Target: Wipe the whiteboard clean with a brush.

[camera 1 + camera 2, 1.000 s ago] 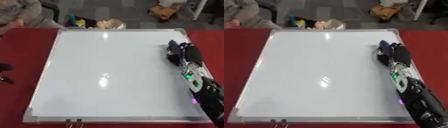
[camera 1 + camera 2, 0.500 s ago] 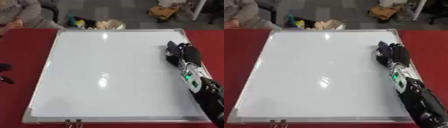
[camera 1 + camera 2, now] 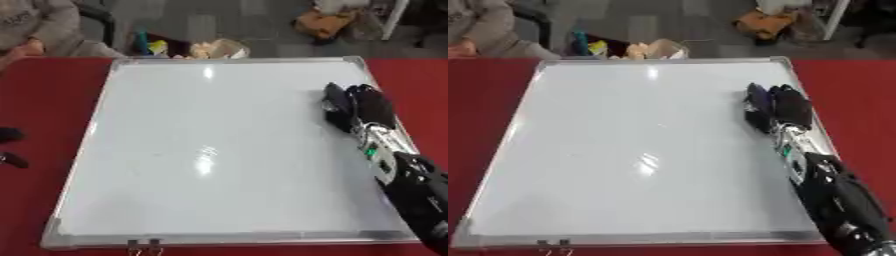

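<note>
A large whiteboard (image 3: 219, 145) with a silver frame lies flat on the red table, its surface white with only light glare. My right hand (image 3: 367, 105) rests on the board's right side, fingers curled round a dark brush (image 3: 334, 104) pressed against the surface. The right forearm (image 3: 411, 185) runs back to the lower right corner. At the far left edge, two small dark bits (image 3: 10, 134) show on the red cloth; whether they belong to my left hand is unclear.
Red tablecloth (image 3: 44, 100) surrounds the board. Two small clips (image 3: 143, 244) sit at the board's near edge. Beyond the table's far edge lie bags and clutter (image 3: 214, 49) on the floor, and a seated person (image 3: 39, 30) at the far left.
My right hand with the brush has slid slightly down and inward along the board's right side. The board looks the same.
</note>
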Available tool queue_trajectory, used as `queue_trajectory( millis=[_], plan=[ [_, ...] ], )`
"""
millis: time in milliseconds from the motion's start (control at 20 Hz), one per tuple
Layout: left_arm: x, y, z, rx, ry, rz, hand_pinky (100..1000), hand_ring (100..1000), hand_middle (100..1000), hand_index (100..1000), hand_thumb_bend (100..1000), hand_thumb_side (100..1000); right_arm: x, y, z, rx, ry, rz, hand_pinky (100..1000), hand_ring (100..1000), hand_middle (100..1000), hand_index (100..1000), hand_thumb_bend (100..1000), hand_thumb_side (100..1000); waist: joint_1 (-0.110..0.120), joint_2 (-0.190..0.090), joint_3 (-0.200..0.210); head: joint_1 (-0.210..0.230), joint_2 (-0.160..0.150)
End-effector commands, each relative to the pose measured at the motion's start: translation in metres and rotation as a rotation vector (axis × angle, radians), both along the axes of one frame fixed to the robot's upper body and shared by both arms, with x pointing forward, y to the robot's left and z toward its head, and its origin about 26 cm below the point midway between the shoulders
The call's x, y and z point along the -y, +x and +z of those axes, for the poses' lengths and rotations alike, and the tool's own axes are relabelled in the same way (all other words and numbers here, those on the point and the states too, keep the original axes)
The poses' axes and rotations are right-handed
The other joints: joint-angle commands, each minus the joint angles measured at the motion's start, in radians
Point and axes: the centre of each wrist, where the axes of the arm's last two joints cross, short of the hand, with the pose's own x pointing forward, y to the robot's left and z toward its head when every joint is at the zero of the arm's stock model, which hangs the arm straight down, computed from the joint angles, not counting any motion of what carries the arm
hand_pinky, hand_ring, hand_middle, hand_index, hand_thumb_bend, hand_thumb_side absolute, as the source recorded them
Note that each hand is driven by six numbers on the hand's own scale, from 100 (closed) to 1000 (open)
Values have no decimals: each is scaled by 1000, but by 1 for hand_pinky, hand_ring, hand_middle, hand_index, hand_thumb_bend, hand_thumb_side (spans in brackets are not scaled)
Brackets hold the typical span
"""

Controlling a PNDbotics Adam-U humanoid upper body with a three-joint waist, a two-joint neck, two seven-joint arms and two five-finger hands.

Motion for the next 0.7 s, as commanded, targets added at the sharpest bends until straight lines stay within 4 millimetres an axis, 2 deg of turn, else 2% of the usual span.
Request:
queue_trajectory(
  millis=[50,700],
  plan=[
    [-2,-1,6,20,5,-2,423,696,533,606,245,948,-32,0,-21,-80,23,83,720,780,738,821,100,1000,8,-3,6,-3,5],
    [-1,-1,6,21,4,-7,423,696,533,606,245,948,-71,0,-17,-119,-64,266,744,789,755,820,100,1000,6,-2,7,-6,5]
  ],
)
